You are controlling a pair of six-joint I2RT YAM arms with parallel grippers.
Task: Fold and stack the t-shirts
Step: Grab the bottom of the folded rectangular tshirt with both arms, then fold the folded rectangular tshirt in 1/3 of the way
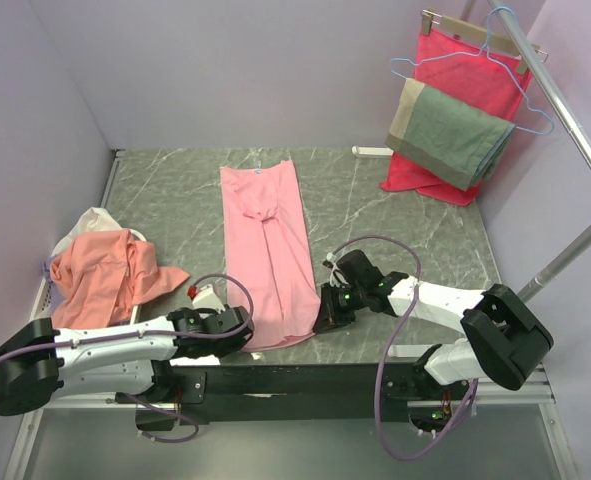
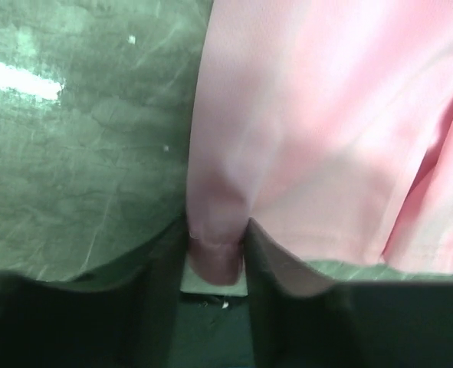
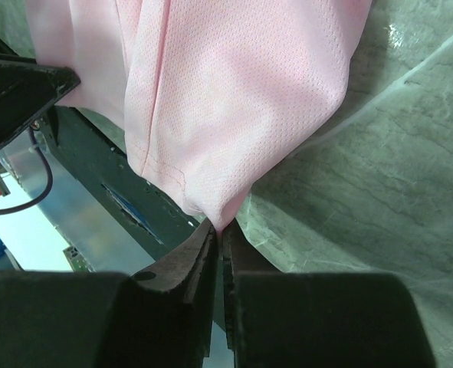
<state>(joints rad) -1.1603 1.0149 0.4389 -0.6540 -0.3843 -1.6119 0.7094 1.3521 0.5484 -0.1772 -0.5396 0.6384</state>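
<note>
A light pink t-shirt lies as a long narrow strip down the middle of the table, sleeves folded in. My left gripper is closing on its near left hem corner. My right gripper is shut on its near right hem corner. A salmon-orange t-shirt lies crumpled at the left, over a white one. A bit of lilac cloth shows at the pile's left edge.
A red cloth on a wooden clip hanger and a grey-green and beige cloth hang from a rail at the back right. The table's near edge runs just below both grippers.
</note>
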